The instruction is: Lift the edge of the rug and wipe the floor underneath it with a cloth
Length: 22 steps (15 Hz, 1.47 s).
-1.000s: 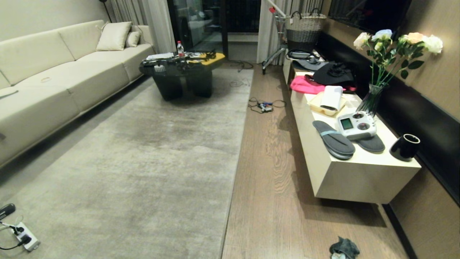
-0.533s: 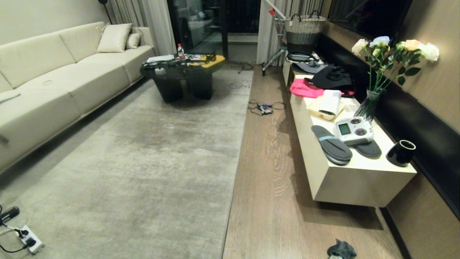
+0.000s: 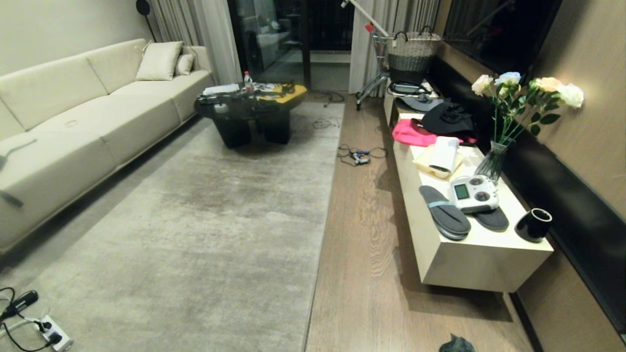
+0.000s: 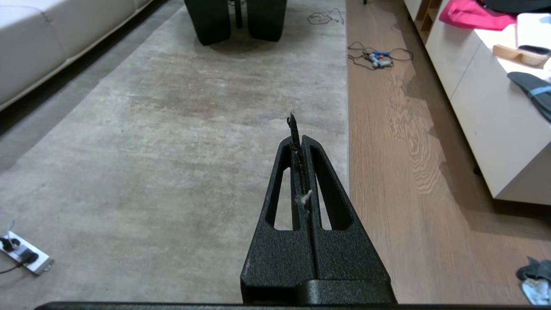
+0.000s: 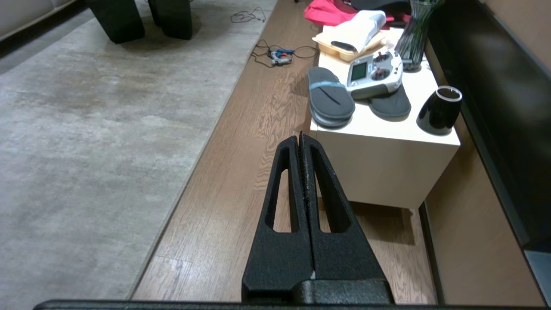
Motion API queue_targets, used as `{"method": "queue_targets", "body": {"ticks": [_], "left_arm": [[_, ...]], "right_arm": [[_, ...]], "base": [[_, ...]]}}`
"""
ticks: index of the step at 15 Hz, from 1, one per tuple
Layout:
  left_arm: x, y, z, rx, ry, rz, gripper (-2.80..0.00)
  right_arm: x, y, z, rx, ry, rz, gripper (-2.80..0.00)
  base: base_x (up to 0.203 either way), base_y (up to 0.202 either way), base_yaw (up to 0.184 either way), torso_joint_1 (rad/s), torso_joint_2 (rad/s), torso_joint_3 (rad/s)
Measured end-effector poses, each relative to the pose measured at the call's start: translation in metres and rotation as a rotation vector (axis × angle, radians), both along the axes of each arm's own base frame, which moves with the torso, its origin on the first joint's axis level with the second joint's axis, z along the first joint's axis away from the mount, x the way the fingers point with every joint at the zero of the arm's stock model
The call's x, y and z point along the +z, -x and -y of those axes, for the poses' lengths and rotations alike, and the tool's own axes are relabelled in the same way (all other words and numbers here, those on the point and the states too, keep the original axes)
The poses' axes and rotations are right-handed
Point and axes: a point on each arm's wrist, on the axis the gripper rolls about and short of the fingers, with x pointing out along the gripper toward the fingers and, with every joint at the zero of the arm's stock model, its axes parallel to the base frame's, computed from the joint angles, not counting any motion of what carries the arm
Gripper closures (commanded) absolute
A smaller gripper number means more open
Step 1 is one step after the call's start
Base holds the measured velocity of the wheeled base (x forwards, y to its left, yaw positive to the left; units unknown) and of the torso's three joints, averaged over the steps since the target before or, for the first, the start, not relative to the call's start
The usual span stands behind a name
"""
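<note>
Nothing started on the task: rug (image 3: 195, 220) flat on the floor (image 3: 362, 234), its long straight edge unlifted and running along the bare wood strip between rug and low cabinet (image 3: 459, 264). Cloth (image 3: 456, 345) crumpled on the floor near the cabinet's near end, well apart from the rug edge and barely inside the head view; also visible at the frame edge in the left wrist view (image 4: 533, 275). Both arms parked, neither in the head view. Left gripper (image 4: 300, 137) with jaws pressed together, holding nothing beyond some lint stuck between the fingers, aimed out over the rug just beside its edge. Right gripper (image 5: 300, 140) likewise pressed together and empty, aimed over the wood strip toward the cabinet's near corner. Probably posed this way for travel and scanning, not for work; judged next need: get low and close, cloth first. Count: one rug, one cloth, two grippers. On the cabinet top, near end to far: one black cup (image 3: 533, 225) at the near corner by the wall, two dark slippers (image 3: 444, 211), one handheld controller (image 3: 473, 193) lying partly on the slippers, one vase of flowers (image 3: 491, 161) along the wall edge, one tray (image 3: 442, 159), one pink fabric (image 3: 411, 133). Elsewhere: one cable bundle (image 3: 361, 155) on the wood strip, one power strip (image 3: 51, 333) at the rug's near corner, one dark coffee table (image 3: 252, 110), one sofa (image 3: 73, 127).
</note>
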Motion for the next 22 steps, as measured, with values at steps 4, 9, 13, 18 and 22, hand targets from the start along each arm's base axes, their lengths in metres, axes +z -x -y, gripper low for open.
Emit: {"method": "queue_targets", "body": {"ticks": [4, 9, 13, 18, 22], "left_arm": [[-0.0001, 0.0, 0.0, 0.0, 0.0, -0.001, 0.0], [0.0, 0.0, 0.0, 0.0, 0.0, 0.0, 0.0], [0.0, 0.0, 0.0, 0.0, 0.001, 0.0, 0.0], [-0.0001, 0.0, 0.0, 0.0, 0.001, -0.001, 0.0], [0.0, 0.0, 0.0, 0.001, 0.001, 0.0, 0.0]], "right_arm": [[0.0, 0.0, 0.0, -0.001, 0.001, 0.0, 0.0], [-0.0001, 0.0, 0.0, -0.001, 0.001, 0.0, 0.0], [0.0, 0.0, 0.0, -0.001, 0.001, 0.0, 0.0], [-0.0001, 0.0, 0.0, -0.001, 0.001, -0.001, 0.0], [0.0, 0.0, 0.0, -0.001, 0.009, 0.0, 0.0]], "base": [[0.0, 0.0, 0.0, 0.141, -0.5, -0.365], [0.0, 0.0, 0.0, 0.18, -0.53, -0.361], [0.0, 0.0, 0.0, 0.217, -0.58, -0.366], [0.0, 0.0, 0.0, 0.2, -0.48, -0.295], [0.0, 0.0, 0.0, 0.154, -0.36, -0.208]]}}
